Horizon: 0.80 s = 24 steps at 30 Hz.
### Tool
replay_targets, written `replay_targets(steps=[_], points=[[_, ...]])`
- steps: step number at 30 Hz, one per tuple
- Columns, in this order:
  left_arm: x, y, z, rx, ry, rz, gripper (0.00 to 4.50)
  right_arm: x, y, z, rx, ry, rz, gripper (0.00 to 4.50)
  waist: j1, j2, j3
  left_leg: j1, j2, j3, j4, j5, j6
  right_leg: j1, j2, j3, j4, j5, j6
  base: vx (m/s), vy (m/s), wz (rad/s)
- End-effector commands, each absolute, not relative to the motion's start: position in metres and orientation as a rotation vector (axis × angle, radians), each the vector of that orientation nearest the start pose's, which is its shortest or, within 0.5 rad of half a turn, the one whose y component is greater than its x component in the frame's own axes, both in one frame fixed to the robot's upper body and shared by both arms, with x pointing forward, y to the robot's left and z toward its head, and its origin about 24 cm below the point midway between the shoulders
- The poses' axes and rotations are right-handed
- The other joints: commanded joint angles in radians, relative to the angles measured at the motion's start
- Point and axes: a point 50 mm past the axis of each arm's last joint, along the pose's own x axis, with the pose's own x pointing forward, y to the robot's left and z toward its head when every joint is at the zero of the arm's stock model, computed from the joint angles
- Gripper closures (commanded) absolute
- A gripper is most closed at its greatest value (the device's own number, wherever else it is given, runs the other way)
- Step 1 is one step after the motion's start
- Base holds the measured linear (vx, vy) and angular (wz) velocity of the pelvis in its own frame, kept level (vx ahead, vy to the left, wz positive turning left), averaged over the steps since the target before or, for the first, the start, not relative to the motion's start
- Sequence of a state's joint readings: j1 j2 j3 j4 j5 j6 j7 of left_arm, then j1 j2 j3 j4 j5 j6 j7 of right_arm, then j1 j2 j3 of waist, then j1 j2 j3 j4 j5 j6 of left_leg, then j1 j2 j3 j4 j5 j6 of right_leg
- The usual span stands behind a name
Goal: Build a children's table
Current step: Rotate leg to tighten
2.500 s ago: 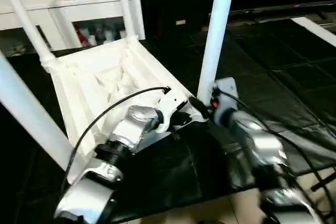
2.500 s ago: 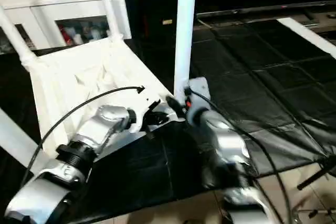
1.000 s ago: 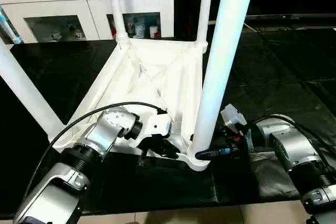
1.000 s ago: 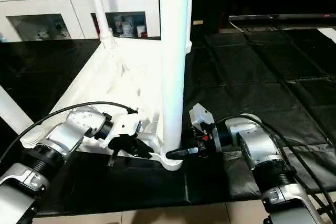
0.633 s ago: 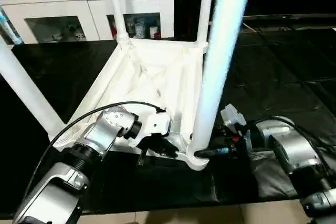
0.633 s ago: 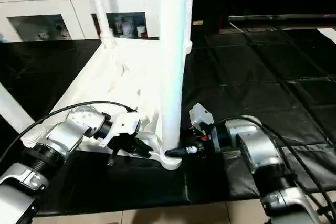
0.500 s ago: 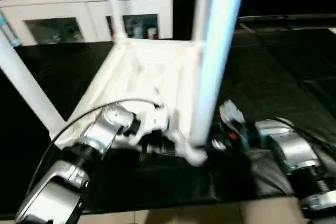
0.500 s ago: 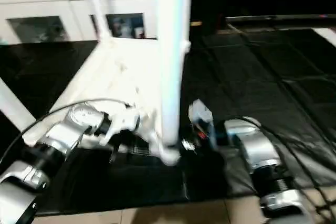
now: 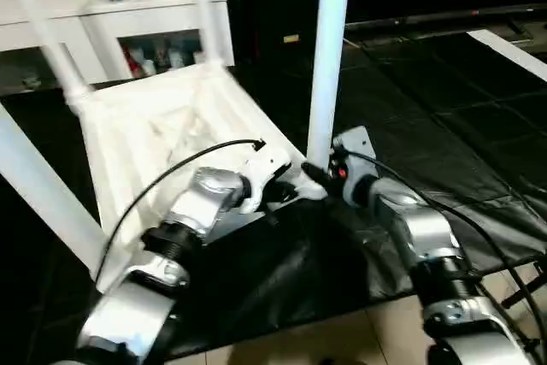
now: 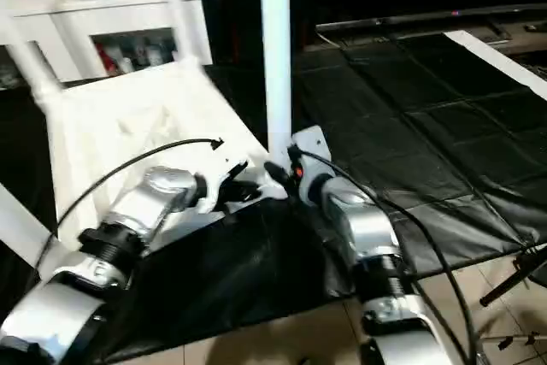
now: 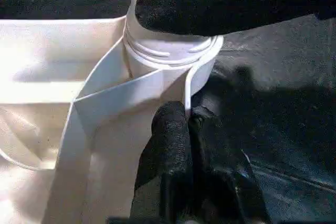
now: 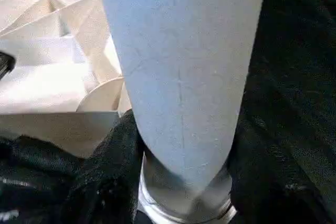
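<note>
The children's table lies upside down on the black mat, its ribbed white top (image 9: 154, 134) facing up and its legs pointing upward. At the near corner socket (image 11: 173, 56) stands a white leg (image 9: 326, 57). My right gripper (image 9: 316, 173) is shut on this leg's base, one black finger on either side of the tube (image 12: 178, 77). My left gripper (image 9: 286, 194) is shut on the thin rim of the table top (image 11: 185, 90) just beside that socket. Another leg (image 9: 38, 194) rises at the left, and two more legs (image 9: 209, 14) stand at the far corners.
A white cabinet (image 9: 111, 19) with glass doors stands behind the table. The black mat (image 9: 444, 126) spreads to the right, crossed by a white strip (image 9: 513, 53). Pale tiled floor (image 9: 342, 339) lies along the near edge, and a black stand (image 10: 513, 284) is at the right.
The whole picture has swung and tilted, so the camera has moved. Both grippers keep the same holds at the near corner of the table.
</note>
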<state>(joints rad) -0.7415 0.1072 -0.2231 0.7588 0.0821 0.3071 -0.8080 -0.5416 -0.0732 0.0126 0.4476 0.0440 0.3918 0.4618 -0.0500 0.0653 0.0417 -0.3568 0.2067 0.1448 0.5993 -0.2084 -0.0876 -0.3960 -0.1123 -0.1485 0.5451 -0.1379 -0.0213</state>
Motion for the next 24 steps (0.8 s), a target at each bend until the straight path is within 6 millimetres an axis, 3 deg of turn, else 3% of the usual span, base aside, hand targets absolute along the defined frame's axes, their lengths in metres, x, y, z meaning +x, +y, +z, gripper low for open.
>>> replay_targets(steps=[1,7,12,18,21,24], points=[[0.343,0.037,0.072,0.255,0.373,-1.103,4.5,0.326,-0.066,0.043,0.072,0.419,0.702,1.98,0.01,-0.002,-0.067,-0.013,0.005,0.004,-0.075,-0.226,0.088,0.065,-0.036,0.038,-0.057,-0.31,-0.173,0.0,0.0,0.0],[0.339,0.049,0.068,0.283,0.377,-1.152,4.5,0.322,-0.077,0.044,0.094,0.387,0.734,1.4,0.024,0.0,-0.068,-0.013,0.006,0.008,-0.072,-0.187,0.097,0.067,-0.038,0.041,-0.054,-0.306,-0.181,0.0,0.0,0.0],[0.333,0.063,0.065,0.333,0.389,-1.253,4.5,0.315,-0.093,0.046,0.054,0.361,0.859,0.91,0.043,0.004,-0.073,-0.01,0.01,0.009,-0.071,-0.126,0.116,0.067,-0.035,0.048,-0.036,-0.186,-0.219,0.0,0.0,0.0],[0.323,0.079,0.064,0.392,0.382,-1.433,4.5,0.303,-0.125,0.049,-0.016,0.339,1.074,0.39,0.073,0.006,-0.068,-0.003,0.014,0.015,-0.072,-0.192,0.108,0.066,-0.037,0.05,-0.042,-0.245,-0.209,0.0,0.0,0.0],[0.318,0.084,0.064,0.395,0.386,-1.522,4.5,0.3,-0.14,0.051,-0.08,0.346,1.143,0.12,0.093,0.006,-0.069,0.003,0.018,0.017,-0.074,-0.194,0.094,0.061,-0.036,0.052,-0.041,-0.273,-0.201,0.0,0.0,0.0],[0.313,0.088,0.063,0.43,0.399,-1.586,4.5,0.299,-0.149,0.056,-0.143,0.351,1.21,0.12,0.105,0.005,-0.069,0.003,0.02,0.018,-0.074,-0.185,0.091,0.06,-0.037,0.055,-0.04,-0.277,-0.198,0.0,0.0,0.0]])
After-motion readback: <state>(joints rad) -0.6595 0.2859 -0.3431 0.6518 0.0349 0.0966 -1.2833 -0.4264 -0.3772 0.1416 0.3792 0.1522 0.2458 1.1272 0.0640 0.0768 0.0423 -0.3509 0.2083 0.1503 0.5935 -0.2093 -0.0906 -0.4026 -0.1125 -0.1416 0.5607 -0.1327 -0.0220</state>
